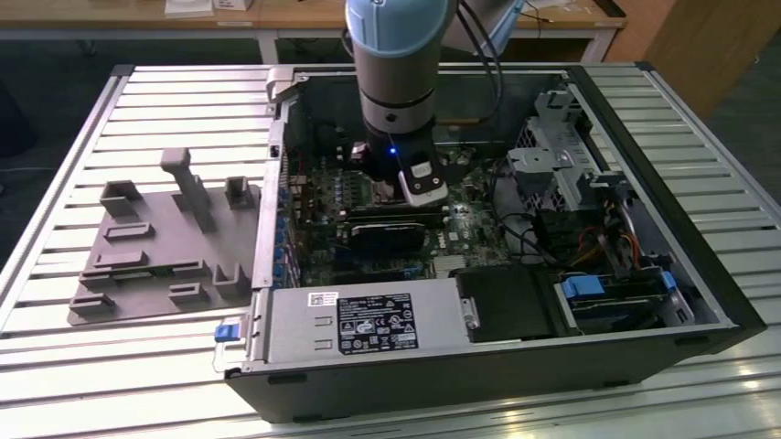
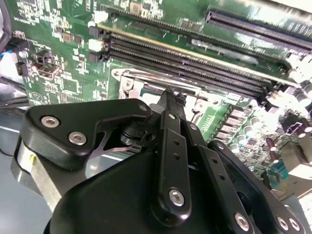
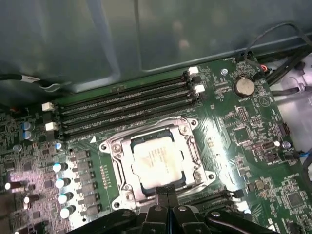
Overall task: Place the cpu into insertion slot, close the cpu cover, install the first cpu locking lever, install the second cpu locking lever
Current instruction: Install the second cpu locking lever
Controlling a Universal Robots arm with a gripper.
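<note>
The cpu (image 3: 157,158), a square chip with a dull silver top, lies flat in the insertion slot, whose contacts are hidden beneath it. The cpu cover (image 3: 120,163), a silver frame plate, lies down around the chip with the chip's top showing through its window. Thin lever rods run along the frame's sides; whether they are latched I cannot tell. My gripper (image 3: 164,195) is shut, its black fingertips pressed together at the edge of the frame nearest the wrist, with nothing seen between them. In the second wrist view the gripper (image 2: 168,95) points at the socket frame (image 2: 127,80). In the exterior view the gripper (image 1: 415,197) reaches down inside the open computer case.
Long black memory slots (image 3: 126,105) run beside the socket. A dark upright circuit board (image 1: 388,235) sits just in front of the gripper. Capacitors (image 3: 61,183) and a coin battery (image 3: 243,87) flank the socket. A grey fixture tray (image 1: 159,247) lies on the exterior view's left.
</note>
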